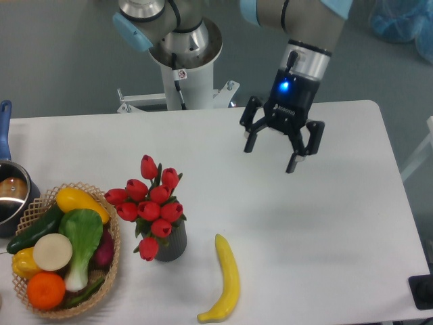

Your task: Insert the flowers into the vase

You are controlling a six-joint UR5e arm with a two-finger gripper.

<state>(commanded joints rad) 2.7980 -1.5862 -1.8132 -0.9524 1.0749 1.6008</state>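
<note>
The flowers [149, 203], a tight bunch of red tulip buds with green leaves, stand in the dark grey vase [174, 246] at the front left of the white table. Their stems are hidden inside the vase. Only a small part of the vase's wall shows below the buds. My gripper [272, 156] is open and empty. It hangs above the table's back middle, well to the right of and behind the flowers.
A woven basket [114, 261] with vegetables and fruit sits at the front left, next to the vase. A yellow banana [226, 279] lies right of the vase. A pot [8, 196] with a blue handle is at the left edge. The robot base [184, 61] stands behind the table.
</note>
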